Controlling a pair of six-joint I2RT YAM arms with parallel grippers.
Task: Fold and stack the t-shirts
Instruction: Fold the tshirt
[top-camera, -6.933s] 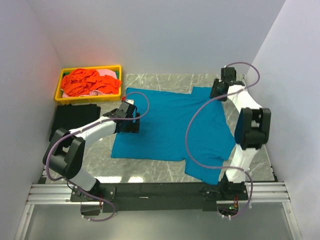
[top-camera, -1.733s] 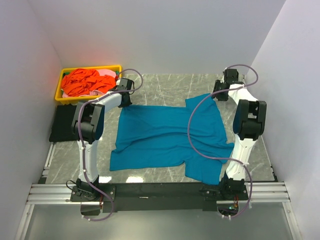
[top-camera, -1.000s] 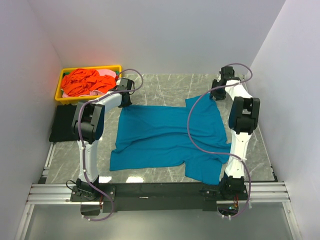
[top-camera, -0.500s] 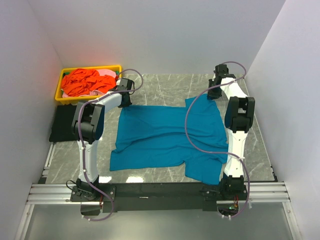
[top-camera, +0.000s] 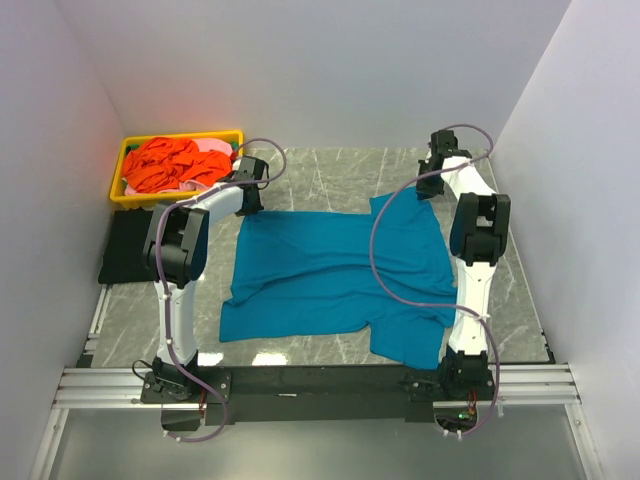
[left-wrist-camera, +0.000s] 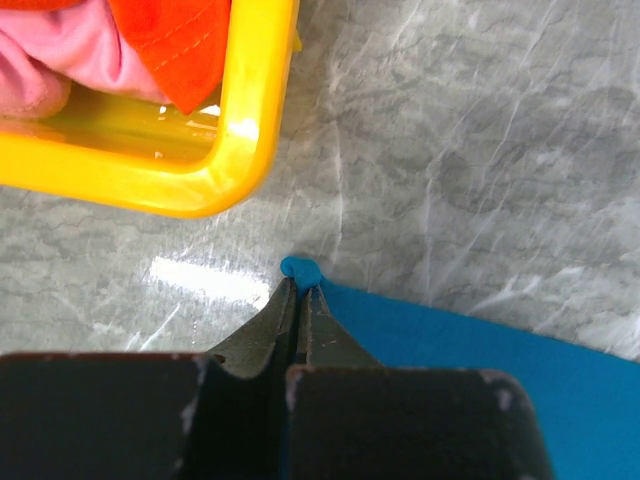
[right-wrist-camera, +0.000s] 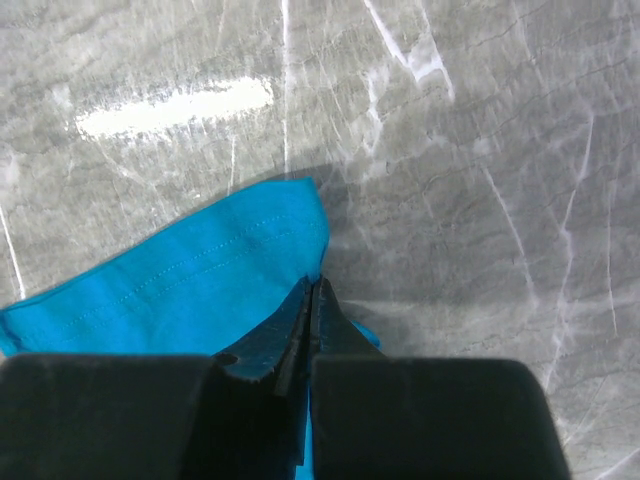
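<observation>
Top view: teal t-shirt (top-camera: 330, 270) spread on table (top-camera: 330, 170), grip at its 2 far corners unreadable. Wrist views: left gripper (left-wrist-camera: 298, 290) clamped on corner tip near yellow tray (left-wrist-camera: 240, 150); right gripper (right-wrist-camera: 312, 292) pinching hem edge.

The yellow tray (top-camera: 180, 137) is seen to be smooth, glossy plastic, with highlights caught along its rim. Inside it, orange-red t-shirts (top-camera: 170, 165) and a pink t-shirt (left-wrist-camera: 45, 50) are shown as soft, matt cloth. The table (top-camera: 330, 170) beside the tray is finished in a polished, grey marbled surface in which lamp glare is reflected. The teal-blue t-shirt (top-camera: 330, 270), spread to the right of the tray, is matt, rippled cloth. The black t-shirt (top-camera: 125, 250), on the tray's near side, is likewise matt.
</observation>
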